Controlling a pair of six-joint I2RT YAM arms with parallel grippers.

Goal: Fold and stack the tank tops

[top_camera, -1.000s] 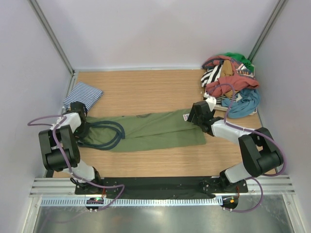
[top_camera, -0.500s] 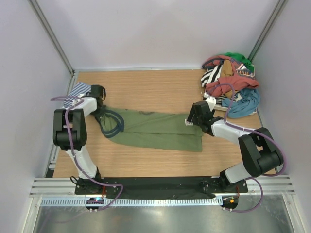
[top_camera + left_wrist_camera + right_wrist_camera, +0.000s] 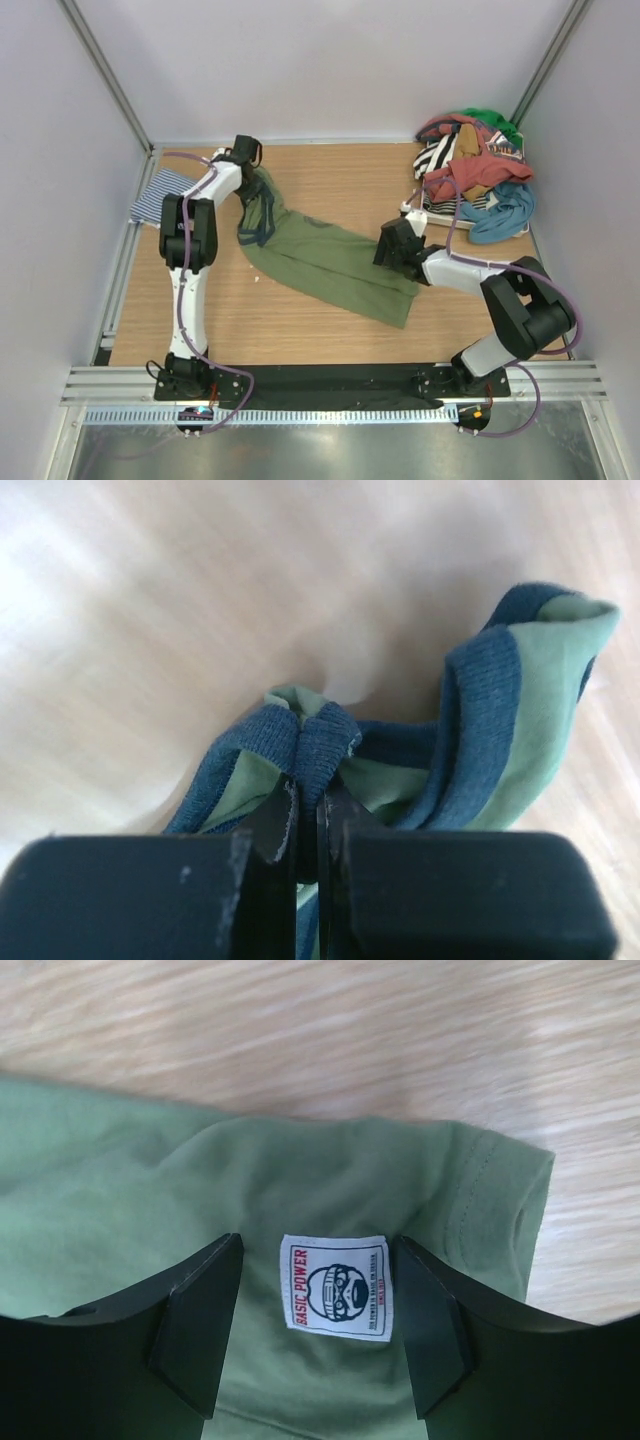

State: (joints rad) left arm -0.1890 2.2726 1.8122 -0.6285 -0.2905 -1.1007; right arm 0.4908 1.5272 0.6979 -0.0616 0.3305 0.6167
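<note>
Top external view showed a wooden surface [image 3: 330, 180] with two robot arms mounted at its near edge. A green top [image 3: 330, 262] lay stretched on a slant across it, from near the far-left corner down toward the middle of the near edge. Its neck end was bunched and lifted at the far-left end, and its hem end lay flat toward the right.

At the neck end the left hand [image 3: 247, 160] was clamped tight on the top. The left wrist view showed that hand [image 3: 308, 800] with its jaws pressed together on a fold of the dark navy trim [image 3: 480, 710], the rest of the trim looping up beside it above the wood.

Over the hem end was the right hand [image 3: 392, 245]. In the right wrist view, this hand [image 3: 315, 1260] had its jaws spread wide, one on each side of a small white label [image 3: 335, 1285] sewn to the green cloth. It gripped nothing, and whether its tips touched the cloth could not be told.

A striped top [image 3: 160, 190] lay at the left edge, close to the far-left corner. A pile [image 3: 470, 175] of mixed clothes filled the far-right corner.
</note>
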